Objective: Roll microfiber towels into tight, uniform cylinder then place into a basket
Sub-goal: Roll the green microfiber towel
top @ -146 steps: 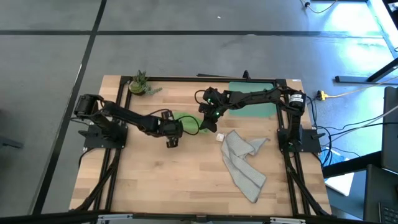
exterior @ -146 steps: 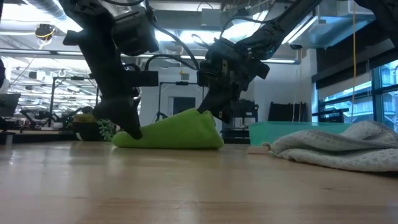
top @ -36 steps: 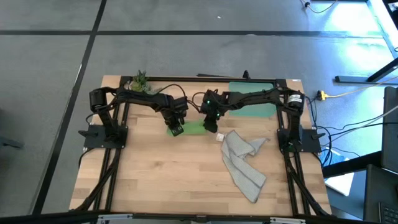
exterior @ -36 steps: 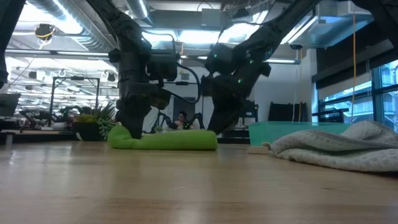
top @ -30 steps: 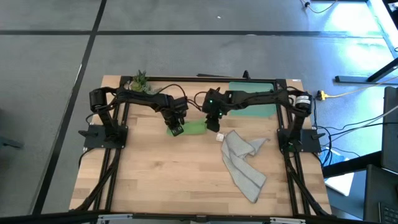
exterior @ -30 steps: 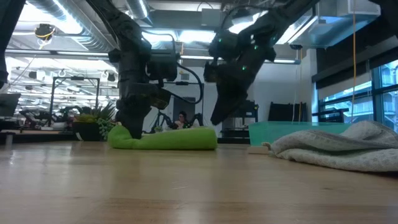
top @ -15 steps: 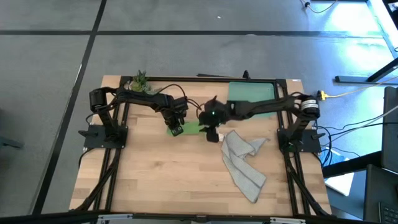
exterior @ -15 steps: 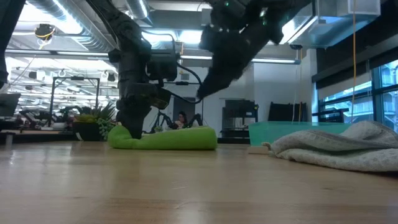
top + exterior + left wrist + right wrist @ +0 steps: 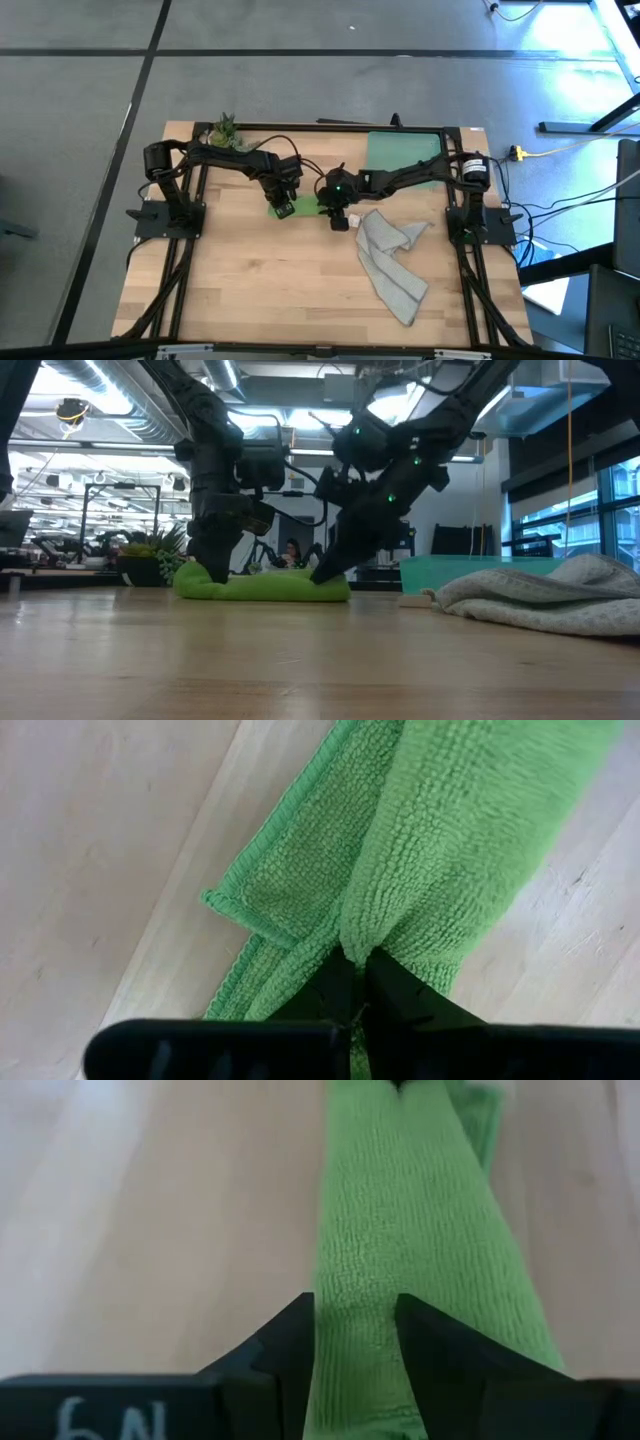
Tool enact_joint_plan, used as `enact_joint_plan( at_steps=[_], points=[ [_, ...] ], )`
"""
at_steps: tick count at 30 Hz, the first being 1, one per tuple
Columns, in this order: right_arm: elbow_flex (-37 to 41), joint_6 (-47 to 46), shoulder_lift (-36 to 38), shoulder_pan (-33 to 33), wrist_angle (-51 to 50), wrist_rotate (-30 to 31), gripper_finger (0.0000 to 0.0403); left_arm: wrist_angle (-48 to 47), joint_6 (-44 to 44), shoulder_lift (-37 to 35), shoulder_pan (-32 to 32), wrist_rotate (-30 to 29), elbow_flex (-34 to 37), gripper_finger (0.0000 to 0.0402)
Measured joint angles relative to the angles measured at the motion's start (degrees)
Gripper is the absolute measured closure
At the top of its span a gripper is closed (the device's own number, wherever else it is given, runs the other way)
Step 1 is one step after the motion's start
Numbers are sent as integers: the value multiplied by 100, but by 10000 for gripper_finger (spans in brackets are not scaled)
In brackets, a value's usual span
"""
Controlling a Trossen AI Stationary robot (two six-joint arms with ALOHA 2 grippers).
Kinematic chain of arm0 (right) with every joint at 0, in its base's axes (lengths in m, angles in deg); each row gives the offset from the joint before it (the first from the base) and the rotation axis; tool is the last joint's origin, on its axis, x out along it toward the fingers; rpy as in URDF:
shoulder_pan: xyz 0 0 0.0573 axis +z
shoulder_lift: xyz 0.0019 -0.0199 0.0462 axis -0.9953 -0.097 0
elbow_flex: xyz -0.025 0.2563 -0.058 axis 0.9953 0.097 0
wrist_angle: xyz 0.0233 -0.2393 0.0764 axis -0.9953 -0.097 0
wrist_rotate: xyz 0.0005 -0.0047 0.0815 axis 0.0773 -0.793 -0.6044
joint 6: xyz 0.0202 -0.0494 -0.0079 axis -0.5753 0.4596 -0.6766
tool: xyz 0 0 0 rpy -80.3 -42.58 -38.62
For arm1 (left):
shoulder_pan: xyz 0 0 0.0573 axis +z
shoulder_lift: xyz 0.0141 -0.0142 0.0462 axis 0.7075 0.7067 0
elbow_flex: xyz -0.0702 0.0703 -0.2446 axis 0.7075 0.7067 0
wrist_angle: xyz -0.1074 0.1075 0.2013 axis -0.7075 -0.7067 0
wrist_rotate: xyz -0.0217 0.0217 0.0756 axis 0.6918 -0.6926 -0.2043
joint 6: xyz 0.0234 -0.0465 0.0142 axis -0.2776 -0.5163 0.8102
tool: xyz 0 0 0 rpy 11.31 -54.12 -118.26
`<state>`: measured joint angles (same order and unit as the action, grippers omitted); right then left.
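Fingers (image 9: 395, 990) of left gripper (image 9: 352, 982) pinched tight on one end of lime green towel (image 9: 305, 205) — mid-table, near teal basket (image 9: 404, 160). Right gripper (image 9: 352, 1342) at opposite end, fingers narrowly parted astride the fold. Grey towel (image 9: 390, 258) crumpled just beside.

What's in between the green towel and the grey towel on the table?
In the high view, the right end effector sits between the green towel and the grey towel. A small pale tag, seen in the low view, lies there too.
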<state>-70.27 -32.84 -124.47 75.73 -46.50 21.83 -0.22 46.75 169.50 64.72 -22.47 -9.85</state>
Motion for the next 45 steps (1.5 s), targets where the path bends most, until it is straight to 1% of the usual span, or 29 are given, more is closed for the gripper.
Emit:
enact_joint_plan(
  at_steps=[6,12,17,21,27,32,34,36,38,39,45],
  points=[
    [-7,-11,-190,-115,-16,-22,258,26,169,-170,9,52,11,395],
    [-24,-6,-317,-125,50,-27,258,-28,439,-488,30,-554,22,395],
    [-24,-6,-323,-127,51,-24,258,-40,899,-516,24,-635,15,395],
    [-22,-6,-330,-125,47,-21,258,-35,1359,-521,-31,-942,9,393],
    [-17,-6,-332,-125,42,-15,258,190,1366,-525,-107,-1022,9,372],
    [-13,-6,-337,-125,24,-15,258,278,1370,-525,-149,-1054,9,338],
    [-13,-6,-339,-125,17,-15,258,286,1371,-527,-146,-1265,9,324],
    [-13,-6,-339,-125,5,-13,258,303,1377,-531,-149,-1623,7,311],
    [-11,-9,-341,-125,3,-13,258,313,1491,-535,-145,-1948,0,306],
    [-11,-9,-341,-125,3,-13,258,305,1589,-535,-132,-2007,0,305],
    [-9,-9,-343,-125,-4,-11,258,219,1631,-535,-122,-2078,-172,307]
  ],
)
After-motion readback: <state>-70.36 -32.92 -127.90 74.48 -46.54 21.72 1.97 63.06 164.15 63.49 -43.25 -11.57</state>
